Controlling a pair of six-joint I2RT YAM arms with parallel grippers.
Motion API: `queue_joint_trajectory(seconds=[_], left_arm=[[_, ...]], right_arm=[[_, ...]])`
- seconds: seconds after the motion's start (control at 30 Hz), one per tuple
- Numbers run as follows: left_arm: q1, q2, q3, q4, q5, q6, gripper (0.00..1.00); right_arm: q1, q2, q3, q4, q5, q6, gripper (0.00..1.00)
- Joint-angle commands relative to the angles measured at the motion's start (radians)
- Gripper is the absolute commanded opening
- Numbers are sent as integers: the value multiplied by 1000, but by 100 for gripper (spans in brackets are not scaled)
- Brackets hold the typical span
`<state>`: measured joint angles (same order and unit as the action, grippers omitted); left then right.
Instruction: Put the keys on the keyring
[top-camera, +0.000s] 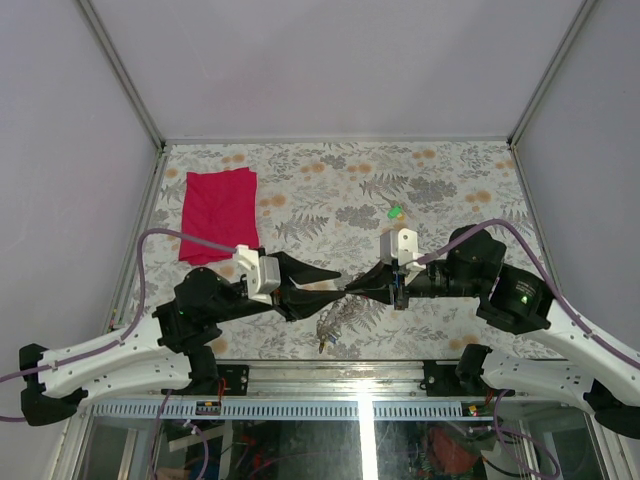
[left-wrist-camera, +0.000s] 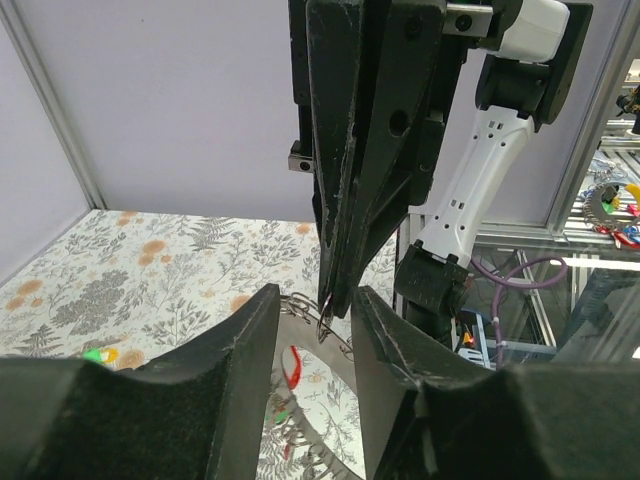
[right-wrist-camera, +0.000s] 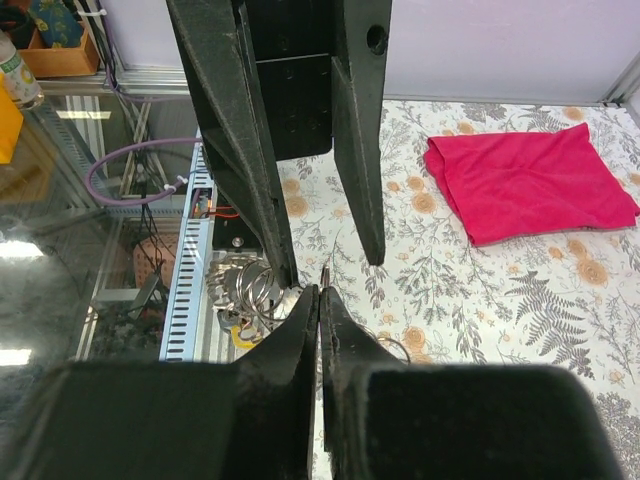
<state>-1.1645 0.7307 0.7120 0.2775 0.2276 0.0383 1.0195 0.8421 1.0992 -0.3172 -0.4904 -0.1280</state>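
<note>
The keyring (top-camera: 340, 318), a flat grey ring fringed with small wire loops and keys, hangs above the table. My right gripper (top-camera: 352, 288) is shut on its top rim, and a thin metal bit pokes out of the tips in the right wrist view (right-wrist-camera: 320, 290). My left gripper (top-camera: 342, 283) is open and faces it tip to tip, its fingers (left-wrist-camera: 240, 345) straddling the right gripper's tips (left-wrist-camera: 330, 300) and the keyring's band (left-wrist-camera: 305, 335). A red key (left-wrist-camera: 291, 365) hangs on the ring. A loose green key (top-camera: 396, 212) lies on the cloth further back.
A red cloth (top-camera: 218, 212) lies folded at the back left of the flowered table (top-camera: 450, 180). The slotted metal rail (right-wrist-camera: 190, 290) of the table's near edge runs on the near side of the keyring. Grey walls close in both sides and the back.
</note>
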Motion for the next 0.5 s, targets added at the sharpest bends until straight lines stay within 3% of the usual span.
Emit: queue_joint_trajectory(seconds=[0.0, 0.2, 0.37, 0.47], left_arm=[[-4, -20, 44, -13, 21, 11, 38], [-4, -24, 87, -87, -71, -80, 51], [-4, -9, 174, -244, -114, -135, 51], [-3, -27, 183, -274, -20, -88, 50]], right_arm=[[5, -34, 42, 94, -8, 0, 0], [5, -39, 48, 88, -3, 5, 0], [5, -47, 50, 83, 4, 14, 0], [5, -50, 48, 87, 3, 19, 0]])
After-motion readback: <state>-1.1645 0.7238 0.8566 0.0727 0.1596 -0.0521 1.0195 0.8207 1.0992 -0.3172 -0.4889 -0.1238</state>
